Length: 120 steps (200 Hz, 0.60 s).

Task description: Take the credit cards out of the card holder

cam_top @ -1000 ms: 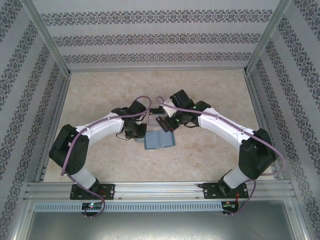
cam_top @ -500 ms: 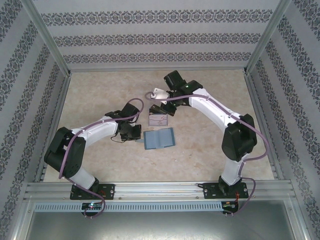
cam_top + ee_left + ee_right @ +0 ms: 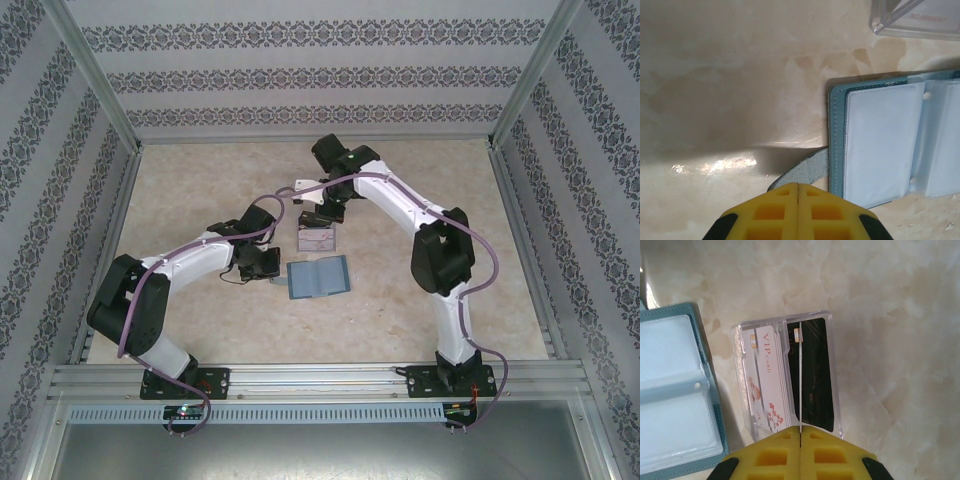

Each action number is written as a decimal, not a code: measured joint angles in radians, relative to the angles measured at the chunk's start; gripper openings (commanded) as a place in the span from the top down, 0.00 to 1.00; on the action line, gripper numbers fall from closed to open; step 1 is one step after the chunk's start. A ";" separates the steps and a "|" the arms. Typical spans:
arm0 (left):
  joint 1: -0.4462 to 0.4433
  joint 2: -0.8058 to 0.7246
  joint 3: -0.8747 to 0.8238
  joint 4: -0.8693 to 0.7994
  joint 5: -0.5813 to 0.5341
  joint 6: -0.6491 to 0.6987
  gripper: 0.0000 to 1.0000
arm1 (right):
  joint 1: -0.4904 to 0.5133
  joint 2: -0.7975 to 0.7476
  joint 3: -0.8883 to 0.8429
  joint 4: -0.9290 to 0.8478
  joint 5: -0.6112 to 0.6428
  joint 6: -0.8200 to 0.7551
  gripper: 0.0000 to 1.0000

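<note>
The teal card holder lies open on the table, its grey-blue pockets facing up. My left gripper sits at its left edge, shut and empty over the grey strap that curves out from the holder. My right gripper hangs behind the holder, shut on a thin credit card seen edge-on. Under that card stands a clear tray holding a pale VIP card and a dark card.
The clear tray stands just behind the card holder, almost touching it. Bare marbled tabletop stretches around both. Patterned walls and metal rails fence the table on three sides.
My right arm has swung from just over the card holder back and left to above the clear tray, carrying the card. The left gripper has stayed at the holder's left edge.
</note>
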 measured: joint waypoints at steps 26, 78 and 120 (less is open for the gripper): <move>0.002 0.000 -0.003 0.000 0.000 0.000 1.00 | 0.000 0.050 0.031 -0.029 0.003 -0.027 1.00; 0.002 0.000 -0.004 0.000 0.011 0.000 1.00 | 0.001 0.072 0.047 -0.068 0.007 -0.047 0.83; 0.002 0.000 -0.004 0.000 0.019 0.000 1.00 | 0.005 0.072 0.076 -0.044 0.081 0.000 0.77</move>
